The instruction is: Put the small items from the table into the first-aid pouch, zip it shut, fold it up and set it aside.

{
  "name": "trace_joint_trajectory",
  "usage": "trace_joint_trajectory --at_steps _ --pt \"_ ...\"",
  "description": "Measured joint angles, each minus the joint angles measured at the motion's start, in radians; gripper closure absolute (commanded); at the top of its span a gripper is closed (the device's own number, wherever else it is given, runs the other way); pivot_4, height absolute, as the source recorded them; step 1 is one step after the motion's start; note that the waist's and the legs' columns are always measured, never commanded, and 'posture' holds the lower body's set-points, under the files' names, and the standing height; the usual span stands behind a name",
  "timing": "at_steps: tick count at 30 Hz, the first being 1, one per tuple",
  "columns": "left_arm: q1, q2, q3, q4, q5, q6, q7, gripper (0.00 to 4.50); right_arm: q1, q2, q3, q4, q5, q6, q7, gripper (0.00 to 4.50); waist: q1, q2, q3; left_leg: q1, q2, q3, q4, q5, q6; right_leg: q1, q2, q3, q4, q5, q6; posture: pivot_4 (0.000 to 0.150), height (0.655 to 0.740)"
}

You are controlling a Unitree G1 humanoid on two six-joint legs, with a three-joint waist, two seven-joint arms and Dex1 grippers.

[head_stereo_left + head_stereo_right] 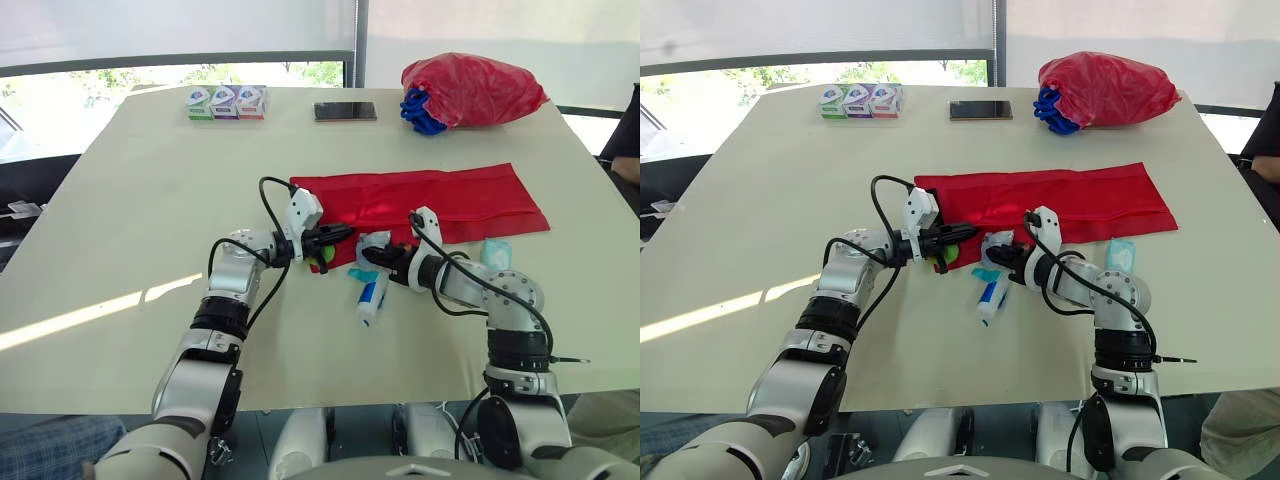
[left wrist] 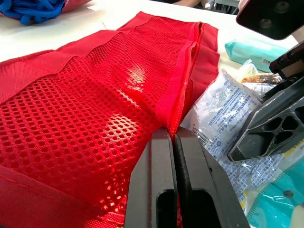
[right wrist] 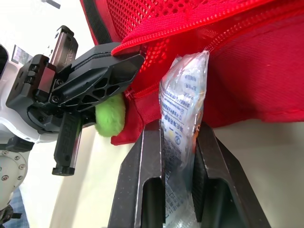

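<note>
The red first-aid pouch (image 1: 440,200) lies unfolded flat across the table's middle, mesh pocket up. My left gripper (image 1: 343,234) is shut on the pocket's near edge (image 2: 178,102) at the pouch's left end, holding it raised. Just to its right, my right gripper (image 1: 373,251) is shut on a clear printed packet (image 3: 186,92), whose tip sits at the pocket mouth. A green fuzzy ball (image 1: 324,263) lies under the left gripper. A white-and-blue tube (image 1: 369,300) and a teal sachet (image 1: 360,274) lie in front of the pouch. Another teal packet (image 1: 495,251) lies to the right.
At the far edge stand three small boxes (image 1: 227,102), a dark phone (image 1: 345,111), and a red plastic bag with a blue bundle (image 1: 470,90). A person's arm (image 1: 627,165) shows at the right edge. Bare table (image 1: 130,200) stretches to the left.
</note>
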Motion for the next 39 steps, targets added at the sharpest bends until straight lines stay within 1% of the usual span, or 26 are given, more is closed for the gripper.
trace_joint_trajectory --at_steps 5,10,14,19,24,33,36,39 --pt "0.0 0.001 0.0 0.0 -0.001 -0.001 0.0 4.5 -0.029 0.038 -0.045 0.053 0.005 -0.004 -0.005 4.38 -0.002 0.0 0.0 0.0 0.0 0.0 0.0 0.0 0.0 0.0 0.0 0.0 0.0 0.0 0.0 0.15 0.74" --pt "0.0 0.002 0.0 0.0 -0.002 -0.001 0.0 4.5 -0.076 0.092 -0.138 0.154 0.043 -0.019 -0.02 4.38 -0.002 0.0 0.0 0.0 0.0 0.0 0.0 0.0 0.0 0.0 0.0 0.0 0.0 0.0 0.0 0.15 0.74" --pt "0.005 0.002 0.0 -0.001 -0.011 0.001 -0.001 4.5 -0.111 0.128 -0.182 0.229 0.063 -0.051 -0.019 4.38 -0.004 0.001 0.001 0.0 0.0 0.0 0.0 0.0 0.0 -0.001 0.0 0.0 0.0 0.0 0.0 0.15 0.74" --pt "0.008 0.003 0.008 -0.02 -0.022 0.019 0.0 4.5 -0.138 0.135 -0.175 0.285 0.055 -0.092 -0.01 4.38 -0.012 0.001 0.001 0.0 0.0 0.0 0.0 0.0 0.0 -0.001 0.001 0.0 0.0 0.0 0.0 0.15 0.74" --pt "0.016 0.002 0.017 -0.037 -0.026 0.035 0.0 4.5 -0.175 0.136 -0.134 0.35 0.018 -0.167 0.009 4.38 -0.025 0.0 0.0 0.001 0.0 0.0 0.0 0.0 -0.001 0.0 0.001 0.0 0.001 0.0 0.0 0.15 0.74" --pt "0.032 -0.001 0.04 -0.072 -0.036 0.066 0.007 4.5 -0.199 0.137 -0.082 0.41 -0.031 -0.279 0.049 4.38 -0.028 -0.001 0.0 0.002 0.001 0.0 -0.001 0.0 -0.001 0.0 0.001 0.001 0.001 0.0 0.0 0.15 0.74" --pt "0.037 -0.008 0.04 -0.088 -0.042 0.073 0.012 4.5 -0.201 0.138 -0.087 0.433 -0.021 -0.331 0.058 4.38 -0.028 -0.001 -0.001 0.002 0.002 0.001 -0.001 0.0 -0.001 0.0 0.001 0.001 0.001 0.0 0.0 0.15 0.74" --pt "0.037 -0.013 0.04 -0.109 -0.051 0.087 0.019 4.5 -0.201 0.138 -0.103 0.462 0.03 -0.375 0.063 4.38 -0.027 -0.001 0.0 0.002 0.002 0.001 -0.001 0.0 -0.001 0.0 0.0 0.001 0.001 0.0 0.0 0.15 0.74"
